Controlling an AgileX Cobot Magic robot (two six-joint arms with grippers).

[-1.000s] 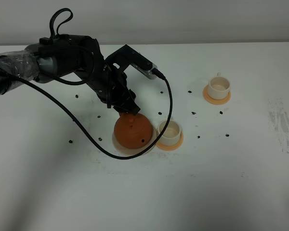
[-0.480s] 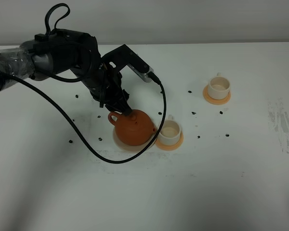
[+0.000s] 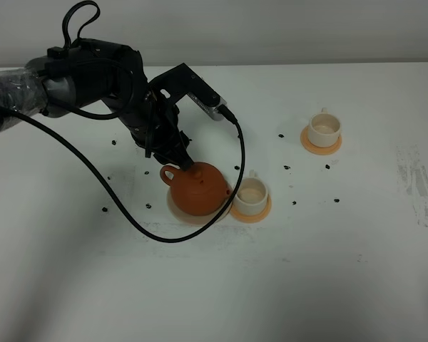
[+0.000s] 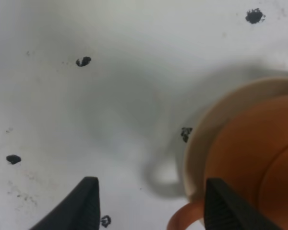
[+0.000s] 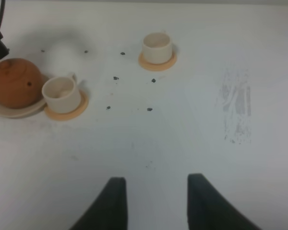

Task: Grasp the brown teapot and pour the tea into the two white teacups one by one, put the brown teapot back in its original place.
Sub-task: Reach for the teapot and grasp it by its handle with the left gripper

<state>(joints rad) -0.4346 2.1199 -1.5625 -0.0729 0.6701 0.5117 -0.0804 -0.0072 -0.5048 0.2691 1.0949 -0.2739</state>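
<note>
The brown teapot (image 3: 197,189) stands upright on the pale beige disc (image 3: 177,211), its spout toward the nearer white teacup (image 3: 252,193) on an orange coaster. The second white teacup (image 3: 323,128) sits on its own coaster at the back right. My left gripper (image 3: 183,164) hovers at the teapot's loop handle (image 4: 185,221). Its fingers (image 4: 84,206) stand wide apart and open, with the handle low between them, close to one finger. My right gripper (image 5: 156,203) is open over bare table, far from the teapot (image 5: 14,81) and both cups (image 5: 61,92).
Small black specks (image 3: 105,209) lie scattered over the white table (image 3: 307,271). The left arm's black cable (image 3: 164,239) loops down in front of the teapot. A scuffed grey patch (image 3: 414,182) marks the right side.
The teapot still stands upright on the disc. The left arm drew back slightly to the left.
</note>
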